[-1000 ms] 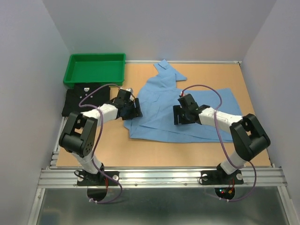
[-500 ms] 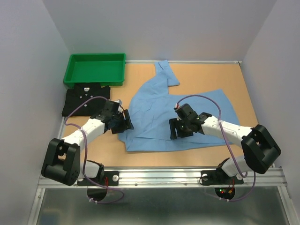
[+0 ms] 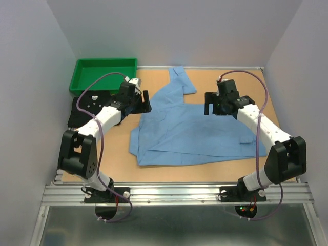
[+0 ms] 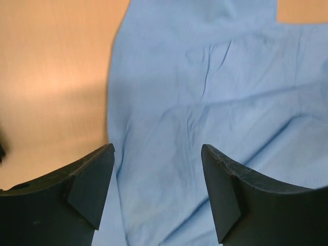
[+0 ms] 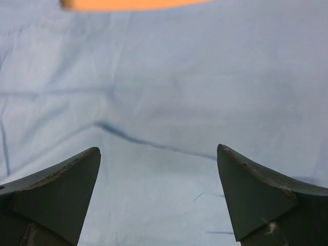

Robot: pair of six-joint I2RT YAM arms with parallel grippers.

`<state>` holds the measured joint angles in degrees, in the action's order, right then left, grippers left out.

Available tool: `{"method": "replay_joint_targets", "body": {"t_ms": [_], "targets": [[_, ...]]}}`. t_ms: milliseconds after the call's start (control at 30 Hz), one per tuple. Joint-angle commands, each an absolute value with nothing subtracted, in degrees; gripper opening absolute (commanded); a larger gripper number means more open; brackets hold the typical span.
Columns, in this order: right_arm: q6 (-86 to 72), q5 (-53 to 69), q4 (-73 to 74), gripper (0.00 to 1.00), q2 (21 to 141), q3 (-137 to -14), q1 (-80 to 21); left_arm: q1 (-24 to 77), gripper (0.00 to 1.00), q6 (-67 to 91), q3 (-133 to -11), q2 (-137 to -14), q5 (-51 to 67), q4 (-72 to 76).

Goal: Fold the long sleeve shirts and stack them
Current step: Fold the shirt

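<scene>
The light blue long sleeve shirt (image 3: 189,130) lies spread and partly folded across the middle of the table, one part (image 3: 180,77) reaching toward the back. The black shirt (image 3: 84,108) lies folded at the left, in front of the tray and partly under my left arm. My left gripper (image 3: 144,102) hovers open over the blue shirt's left shoulder edge; in the left wrist view the gripper (image 4: 157,148) has blue cloth (image 4: 205,87) and bare table below it. My right gripper (image 3: 210,104) stands open above the shirt's upper right part, its fingers (image 5: 61,195) apart over flat cloth (image 5: 169,87).
A green plastic tray (image 3: 82,84) stands at the back left corner. Bare wooden table (image 3: 256,82) shows behind and to the right of the shirt, and along the front edge (image 3: 179,173). Grey walls close in on three sides.
Both grippers drew the blue shirt toward the near edge, then left it and swung back to its far part. The right gripper's jaws have widened.
</scene>
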<state>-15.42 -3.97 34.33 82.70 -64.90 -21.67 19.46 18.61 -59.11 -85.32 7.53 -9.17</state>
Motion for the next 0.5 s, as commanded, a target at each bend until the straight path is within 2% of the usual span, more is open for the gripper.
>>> {"method": "replay_joint_targets", "body": {"t_ms": [0,167,300,433,467], "targets": [[-11.52,-8.79,32.97,1.00,86.12,-72.93,-15.32,19.42,0.80,9.43,-67.92,-92.86,7.21,-3.69],[-12.74,-4.32,27.52,0.98,90.96,-76.11,-5.11,19.51,0.80,5.98,-82.95,-104.13,5.19,-9.83],[-14.15,-2.37,25.23,0.89,96.49,-79.97,2.09,19.42,0.77,5.36,-87.88,-109.68,0.88,-11.95],[-14.41,-3.16,24.35,0.83,100.80,-83.75,4.65,19.51,0.74,4.49,-91.05,-114.50,1.05,-13.97],[-14.68,-4.30,24.00,0.78,101.33,-84.11,4.83,19.51,0.74,4.48,-91.66,-115.30,1.49,-14.50]]}}
